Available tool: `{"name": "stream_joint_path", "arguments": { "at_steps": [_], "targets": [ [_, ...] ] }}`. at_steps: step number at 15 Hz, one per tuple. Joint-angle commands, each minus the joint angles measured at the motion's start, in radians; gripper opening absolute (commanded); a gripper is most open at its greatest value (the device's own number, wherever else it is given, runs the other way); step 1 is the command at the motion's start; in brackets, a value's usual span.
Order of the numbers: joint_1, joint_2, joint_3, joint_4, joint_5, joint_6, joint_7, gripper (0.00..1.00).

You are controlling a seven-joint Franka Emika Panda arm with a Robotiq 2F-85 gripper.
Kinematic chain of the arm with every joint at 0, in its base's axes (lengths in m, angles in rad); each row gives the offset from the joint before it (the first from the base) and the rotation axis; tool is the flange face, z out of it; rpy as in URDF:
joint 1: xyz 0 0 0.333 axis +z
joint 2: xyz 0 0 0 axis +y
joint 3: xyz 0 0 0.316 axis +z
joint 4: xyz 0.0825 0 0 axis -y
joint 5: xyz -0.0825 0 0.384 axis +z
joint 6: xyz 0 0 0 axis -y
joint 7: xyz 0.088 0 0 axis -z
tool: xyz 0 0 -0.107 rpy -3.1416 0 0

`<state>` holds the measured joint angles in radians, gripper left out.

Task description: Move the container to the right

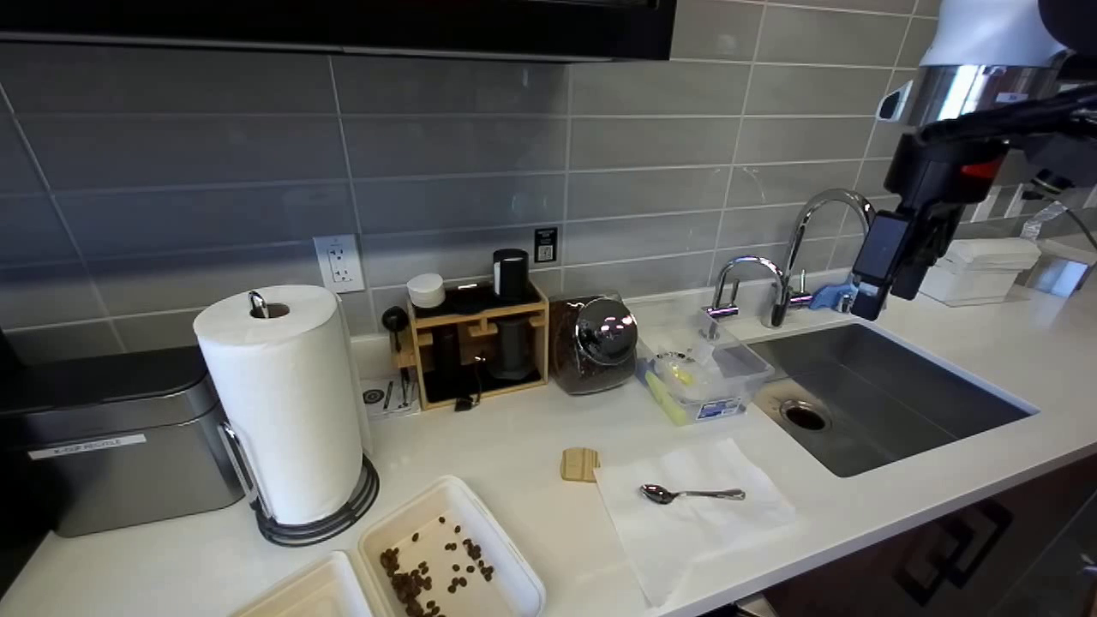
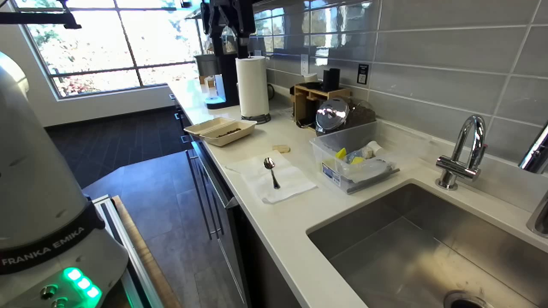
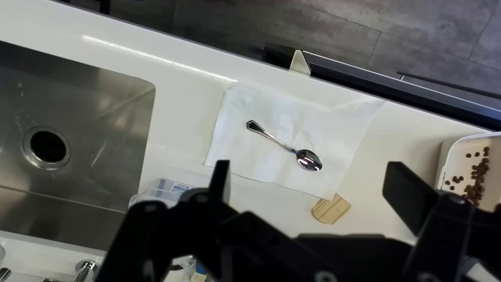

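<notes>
The container (image 1: 516,561) is a cream-white open tray with dark brown beans scattered inside. It lies on the counter near the front edge, with its open lid half (image 1: 313,591) joined to one side. It also shows in an exterior view (image 2: 231,137) in front of the paper towel roll. In the wrist view, part of the container (image 3: 452,172) shows at the right edge, cut off by the frame. My gripper (image 3: 310,176) is open with nothing between its fingers. It hangs well above the counter, apart from the container, in both exterior views (image 1: 887,296) (image 2: 231,49).
A spoon (image 1: 694,494) lies on a white paper towel (image 1: 728,531), beside a small wooden piece (image 1: 580,464). A transparent plastic tub (image 2: 338,171) stands next to the sink (image 2: 411,239). The paper towel roll (image 1: 283,411), wooden organizer (image 1: 480,351) and tilted jar (image 1: 591,343) stand toward the wall.
</notes>
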<state>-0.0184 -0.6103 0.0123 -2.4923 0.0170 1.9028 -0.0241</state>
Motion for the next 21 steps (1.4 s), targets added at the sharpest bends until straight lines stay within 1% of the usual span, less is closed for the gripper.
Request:
{"name": "stream_joint_path", "arguments": {
  "at_steps": [1, 2, 5, 9, 11, 13, 16, 18, 21],
  "targets": [
    [0.008, 0.001, -0.006, 0.002, -0.004, -0.002, 0.004, 1.0],
    [0.008, 0.001, -0.006, 0.002, -0.004, -0.002, 0.004, 1.0],
    [0.011, 0.027, 0.012, -0.004, 0.006, 0.062, 0.043, 1.0],
    [0.064, 0.096, 0.055, -0.03, 0.064, 0.173, 0.073, 1.0],
    [0.102, 0.143, 0.082, -0.047, 0.105, 0.237, 0.083, 1.0],
    [0.128, 0.212, 0.113, -0.056, 0.122, 0.351, 0.1, 1.0],
    [0.169, 0.343, 0.157, -0.035, 0.142, 0.482, 0.131, 1.0],
    [0.194, 0.435, 0.18, -0.008, 0.145, 0.557, 0.134, 1.0],
    [0.217, 0.576, 0.219, 0.051, 0.113, 0.626, 0.173, 1.0]
  ]
}}
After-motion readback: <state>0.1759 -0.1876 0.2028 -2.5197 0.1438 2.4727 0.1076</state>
